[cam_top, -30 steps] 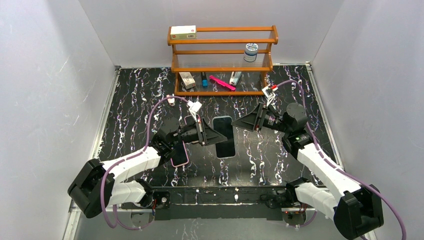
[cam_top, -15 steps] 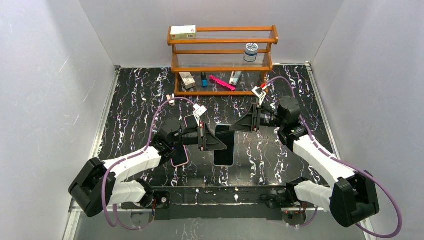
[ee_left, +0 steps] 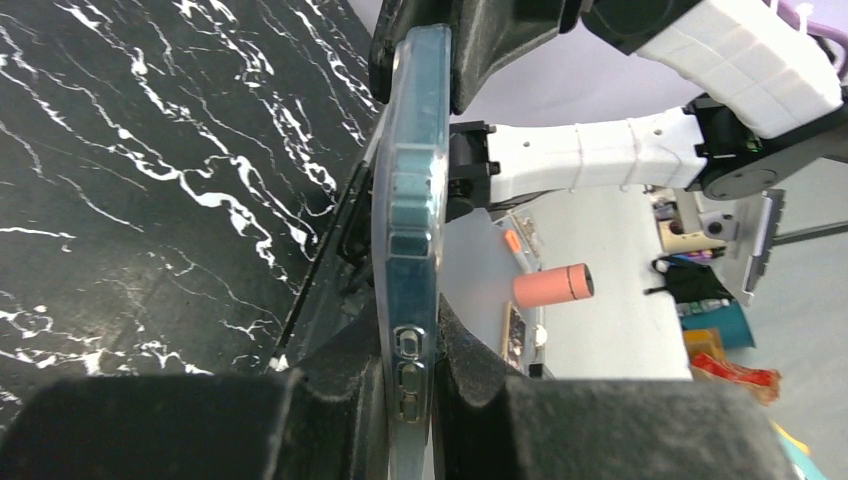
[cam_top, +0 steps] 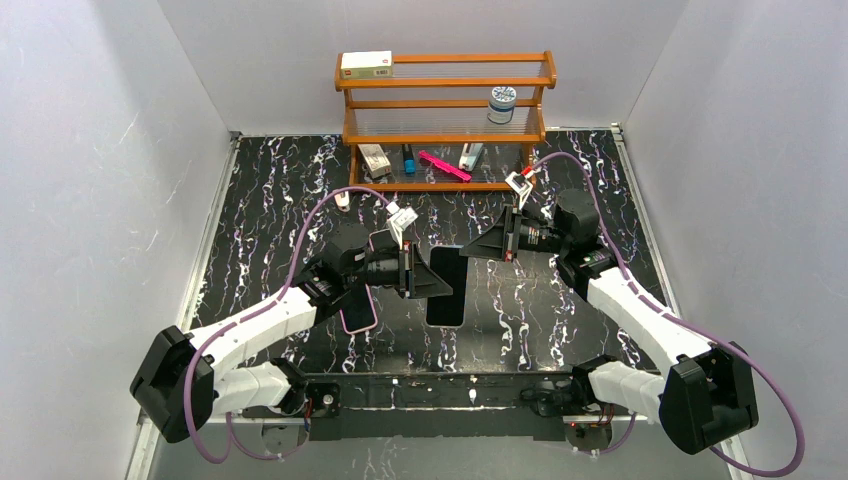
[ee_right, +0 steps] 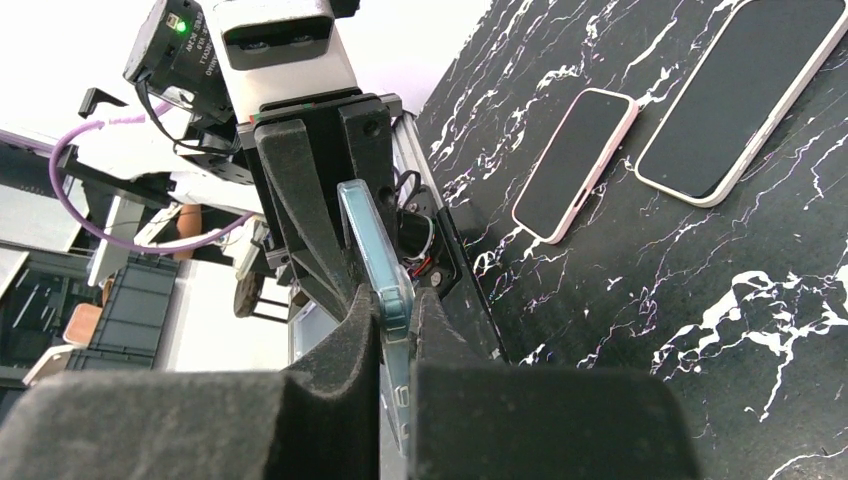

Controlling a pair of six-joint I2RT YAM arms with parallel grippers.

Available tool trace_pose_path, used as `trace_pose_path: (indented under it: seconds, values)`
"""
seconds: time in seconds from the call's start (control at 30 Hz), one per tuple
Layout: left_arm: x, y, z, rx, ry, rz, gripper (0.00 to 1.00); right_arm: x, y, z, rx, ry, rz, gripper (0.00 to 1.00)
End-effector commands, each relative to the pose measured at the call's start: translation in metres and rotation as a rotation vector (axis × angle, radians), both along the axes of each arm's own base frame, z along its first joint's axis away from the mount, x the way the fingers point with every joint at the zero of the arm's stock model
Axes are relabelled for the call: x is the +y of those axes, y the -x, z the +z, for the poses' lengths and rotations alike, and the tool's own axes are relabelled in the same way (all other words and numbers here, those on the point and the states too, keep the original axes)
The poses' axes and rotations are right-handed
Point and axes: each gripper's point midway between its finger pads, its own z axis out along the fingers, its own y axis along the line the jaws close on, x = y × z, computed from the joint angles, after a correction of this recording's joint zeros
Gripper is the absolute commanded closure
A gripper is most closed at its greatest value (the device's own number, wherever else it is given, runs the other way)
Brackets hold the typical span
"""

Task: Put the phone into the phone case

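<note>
Both pincers are clamped on the clear phone case (cam_top: 447, 285), the left pincer (ee_left: 410, 360) at one end and the right pincer (ee_right: 395, 320) at the other, above the bench (cam_top: 270, 220). We judge that one should release only when the other grips firmly. The pink-rimmed phone (ee_right: 575, 165) and the larger phone (ee_right: 740, 95) lie flat on the bench. The wrist views show the case edge-on, so we cannot tell its open side, nor which phone fits.
</note>
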Motion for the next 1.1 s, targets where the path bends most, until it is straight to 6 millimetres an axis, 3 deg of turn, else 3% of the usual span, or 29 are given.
trace_pose_path:
  seconds: [0.0,0.23,0.37,0.5,0.73,0.77,0.93,0.97,1.07]
  values:
    - [0.019,-0.03,-0.044,0.035,-0.197,0.187,1.0,0.002,0.001,0.027,0.006,-0.04,-0.01,0.9]
    - [0.007,-0.027,0.012,0.059,0.053,0.187,1.0,0.0,0.011,0.009,0.045,-0.048,0.019,0.42]
    - [0.004,-0.027,0.03,0.043,0.112,0.179,1.0,0.001,0.015,-0.008,0.083,-0.047,0.043,0.34]
    - [0.003,-0.028,0.033,0.037,0.128,0.177,1.0,0.004,0.017,-0.019,0.111,-0.043,0.074,0.33]
    - [0.0,-0.031,0.022,0.058,0.124,0.18,1.0,0.018,0.024,-0.03,0.145,-0.071,0.116,0.42]
    - [0.0,-0.031,0.02,0.057,0.122,0.181,1.0,0.02,0.024,-0.031,0.147,-0.071,0.119,0.46]
    - [0.004,-0.033,0.004,0.054,0.058,0.2,1.0,0.022,0.018,-0.039,0.164,-0.064,0.056,0.95]
    - [0.007,-0.036,-0.003,0.053,0.027,0.225,1.0,0.022,0.017,-0.041,0.165,-0.06,0.039,0.99]
    - [0.019,-0.041,-0.018,0.03,-0.066,0.283,0.81,0.021,0.012,-0.042,0.16,-0.05,0.004,0.99]
